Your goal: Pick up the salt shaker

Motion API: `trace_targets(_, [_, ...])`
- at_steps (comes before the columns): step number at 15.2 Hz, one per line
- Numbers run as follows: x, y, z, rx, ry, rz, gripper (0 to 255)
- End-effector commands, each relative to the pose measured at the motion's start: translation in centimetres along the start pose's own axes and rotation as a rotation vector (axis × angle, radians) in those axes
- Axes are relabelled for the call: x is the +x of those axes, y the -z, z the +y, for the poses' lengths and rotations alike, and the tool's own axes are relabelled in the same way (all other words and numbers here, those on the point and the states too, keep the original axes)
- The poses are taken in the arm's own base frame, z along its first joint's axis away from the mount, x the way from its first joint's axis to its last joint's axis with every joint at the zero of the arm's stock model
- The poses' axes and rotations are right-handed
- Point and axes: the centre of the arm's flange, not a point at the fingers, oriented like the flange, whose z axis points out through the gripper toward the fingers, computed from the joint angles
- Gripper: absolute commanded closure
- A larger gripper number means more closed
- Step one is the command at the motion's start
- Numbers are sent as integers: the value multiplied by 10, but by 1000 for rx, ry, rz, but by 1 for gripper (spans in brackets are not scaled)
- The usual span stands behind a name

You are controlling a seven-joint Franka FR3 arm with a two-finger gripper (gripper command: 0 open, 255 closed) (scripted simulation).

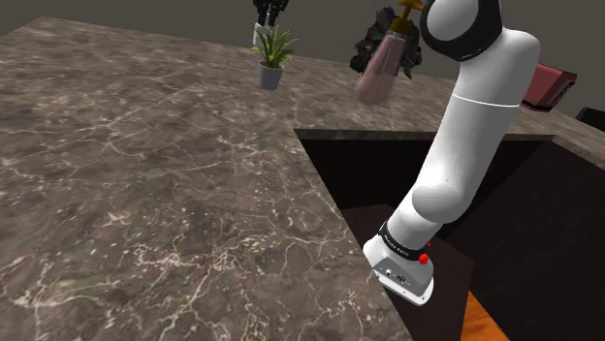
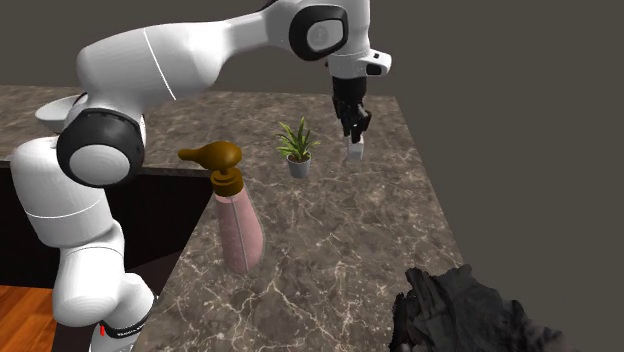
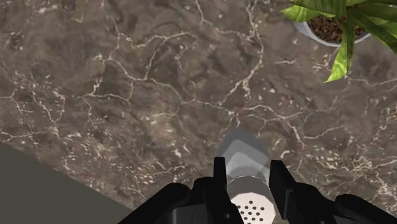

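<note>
**Holding the salt shaker (image 2: pixel 354 152) up high**

The white arm (image 2: pixel 180 55) reaches over the tabletop (image 2: pixel 330 240). Its end effector (image 2: pixel 353 135) points straight down, squeezing the salt shaker in the air beside a little potted plant (image 2: pixel 297 145).

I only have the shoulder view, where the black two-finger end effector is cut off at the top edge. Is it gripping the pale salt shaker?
Observer: Yes. In the wrist view the black two-finger end effector is shut on the pale grey salt shaker with a holed cap, one finger on each side.
Operator: Does the shaker touch the plant?
Observer: No. In the second exterior view the small green plant in a grey pot stands on the brown veined stone counter, apart from the shaker, toward that view's left.
</note>
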Motion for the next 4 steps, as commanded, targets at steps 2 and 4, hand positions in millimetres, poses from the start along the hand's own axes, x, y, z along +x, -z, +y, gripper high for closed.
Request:
trace_targets(2, [2, 16, 1, 0, 0, -1, 255])
trace_targets(4, [2, 16, 1, 0, 0, -1, 255])
